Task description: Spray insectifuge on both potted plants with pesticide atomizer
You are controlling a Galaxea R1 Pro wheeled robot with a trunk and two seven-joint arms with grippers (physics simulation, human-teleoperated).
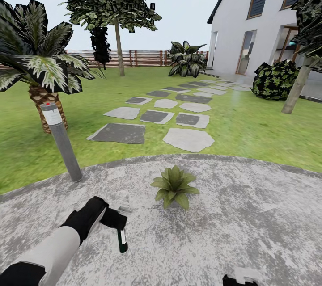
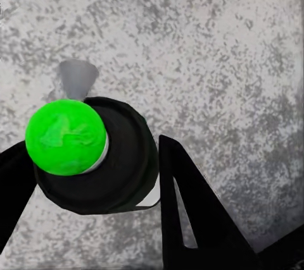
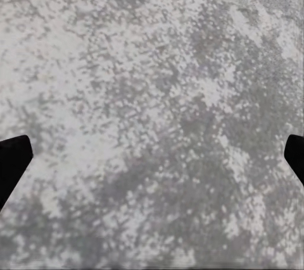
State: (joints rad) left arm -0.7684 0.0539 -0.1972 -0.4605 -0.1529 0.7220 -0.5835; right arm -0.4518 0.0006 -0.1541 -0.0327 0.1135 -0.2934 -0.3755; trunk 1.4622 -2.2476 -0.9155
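Gripping the slim dark green and black pesticide atomizer above the round grey stone patio, the left gripper hangs near a low green potted plant; the right gripper's black fingers are spread wide.

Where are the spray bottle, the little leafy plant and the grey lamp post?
pesticide atomizer (image 1: pixel 122 240): head view, on its dark body.
potted plant (image 1: pixel 175 185): head view, on its central leaves.
bollard lamp (image 1: pixel 64 144): head view, on its grey shaft.

Left arm white, black wrist (black jaws).
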